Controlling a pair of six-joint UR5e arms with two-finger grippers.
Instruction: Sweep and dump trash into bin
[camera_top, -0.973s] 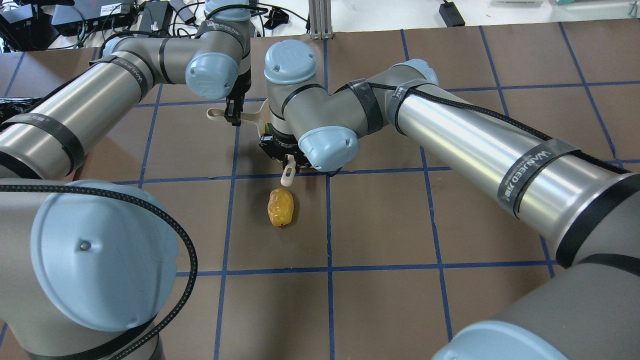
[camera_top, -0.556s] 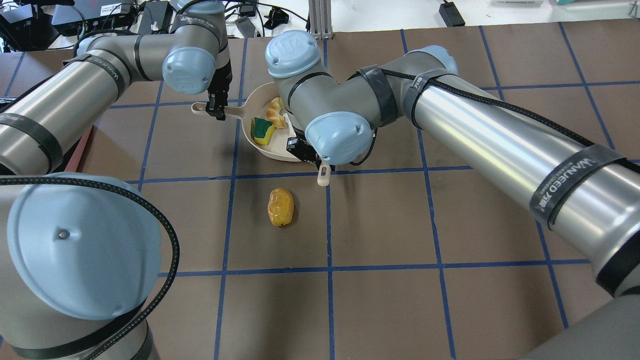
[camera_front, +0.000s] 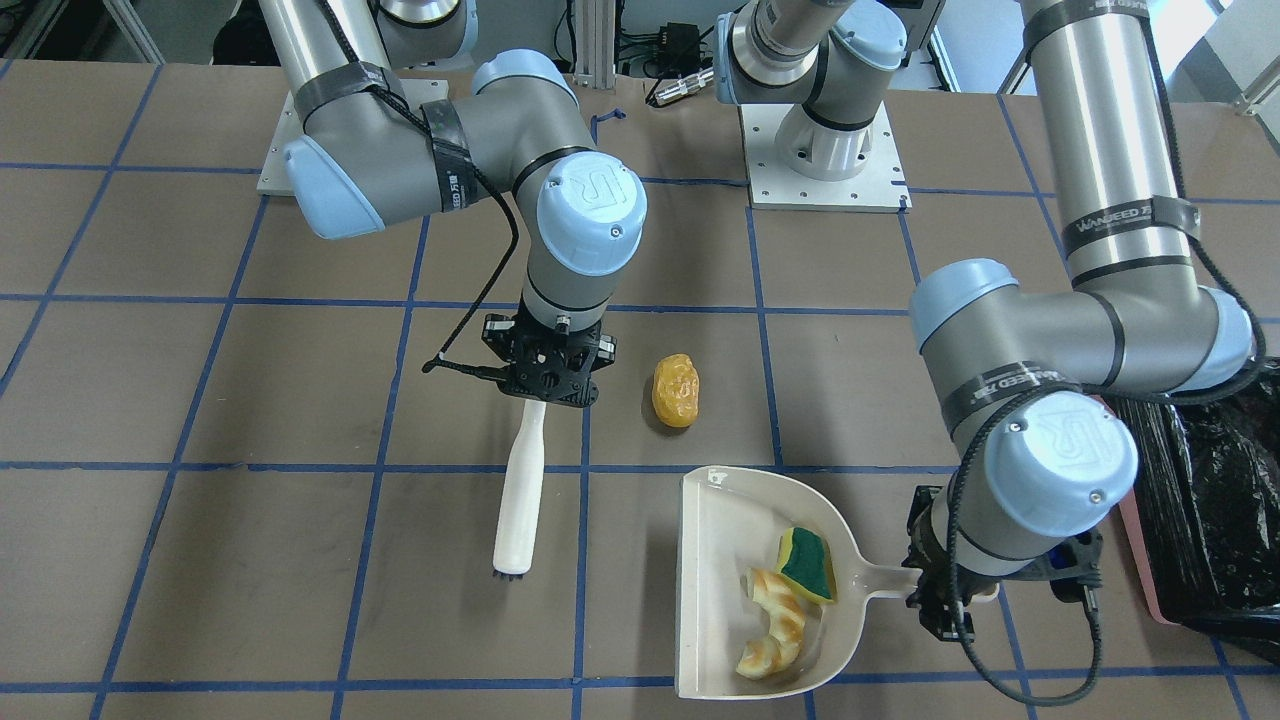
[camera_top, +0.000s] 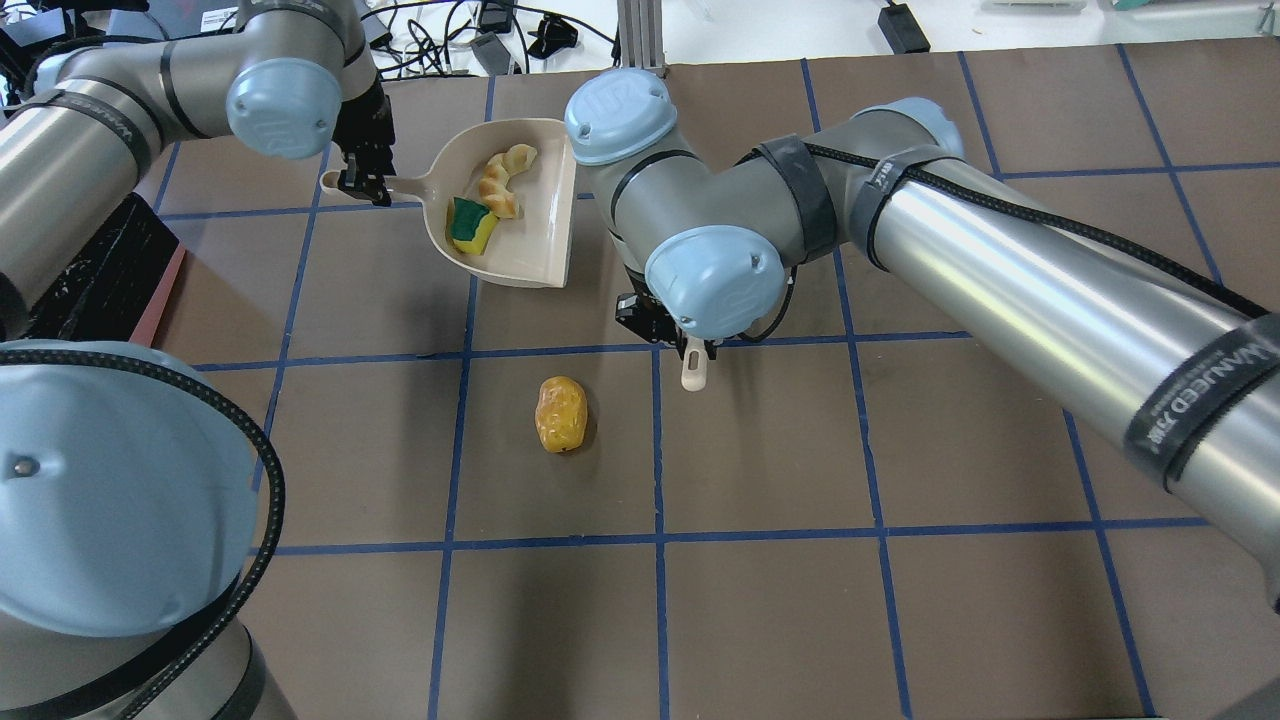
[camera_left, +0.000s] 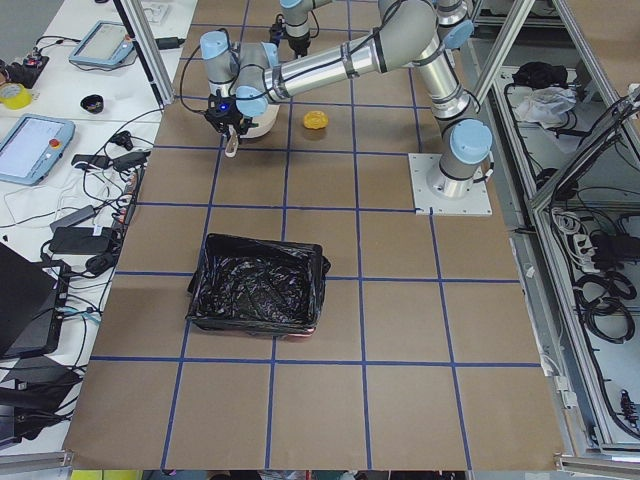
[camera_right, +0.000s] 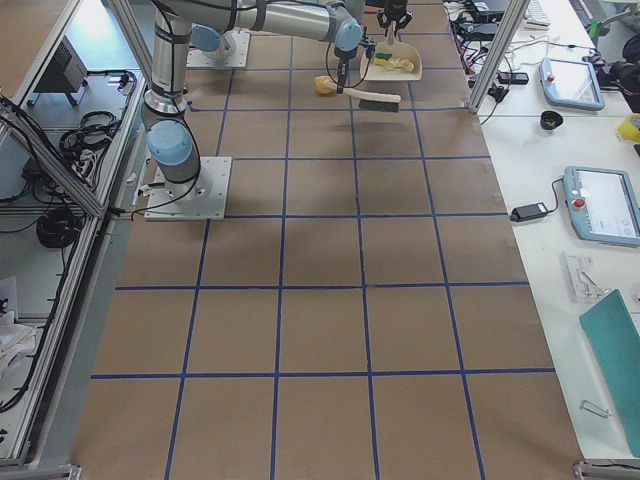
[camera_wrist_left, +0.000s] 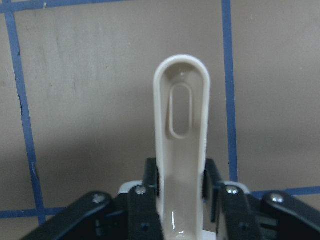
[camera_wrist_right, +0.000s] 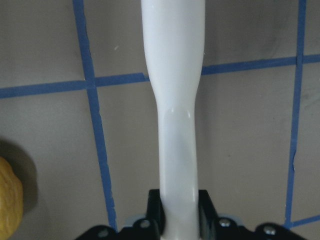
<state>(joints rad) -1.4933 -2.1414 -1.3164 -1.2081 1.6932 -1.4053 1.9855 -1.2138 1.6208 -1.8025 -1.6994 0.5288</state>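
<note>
Exterior front-facing: strap (camera_front: 1128, 222) reads "WANJEED", cap (camera_front: 590, 196) "UR". Potato lump (camera_front: 676, 391), yellow-orange, knobbly, on surface (camera_front: 250, 560). Left fingers (camera_wrist_left: 213, 175) clamp dustpan (camera_front: 712, 585); right fingers (camera_wrist_right: 153, 202) clamp brush (camera_front: 522, 490).

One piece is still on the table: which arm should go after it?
Right. The right gripper holds the brush, with the potato lump close beside it; the left gripper holds the loaded dustpan.
</note>
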